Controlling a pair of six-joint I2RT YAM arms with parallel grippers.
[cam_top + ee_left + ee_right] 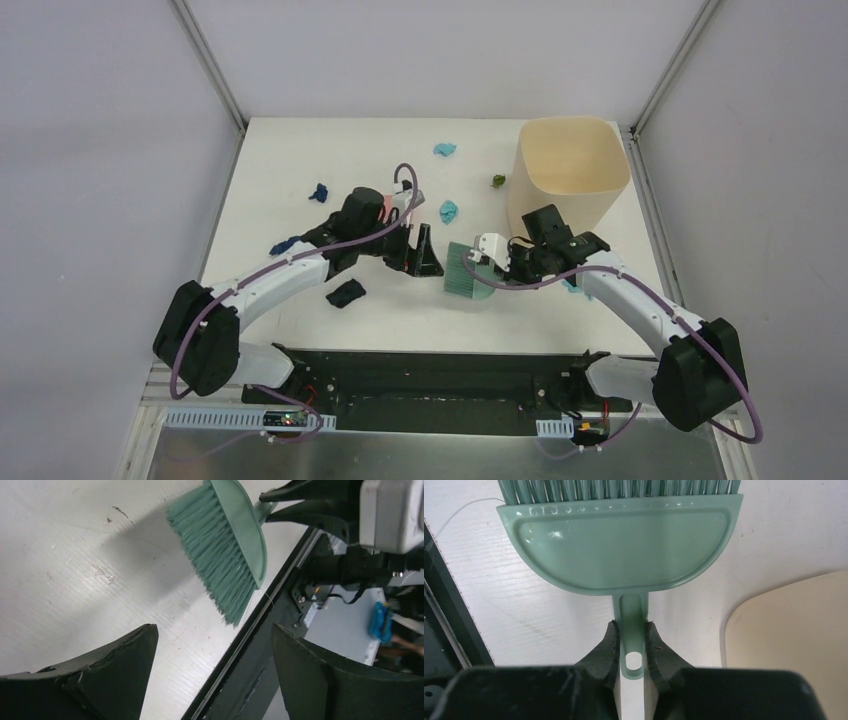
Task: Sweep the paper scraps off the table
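Teal brush (pixel 624 555) handle in right claw (pixel 631 635); paper scraps (pixel 446 211) visible overhead.

Bright, even light; soft brush (pixel 220 555) shadow on table (pixel 60 605); small glare on brush back.

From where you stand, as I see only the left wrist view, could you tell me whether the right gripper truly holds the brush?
Observer: Yes, the right gripper is shut on the handle of the teal brush.
Operator: Thank you; what stands beyond it?
Observer: A beige bin stands at the far right corner of the table.
Operator: And on my side?
Observer: A black scrap lies on the table just right of the left forearm.
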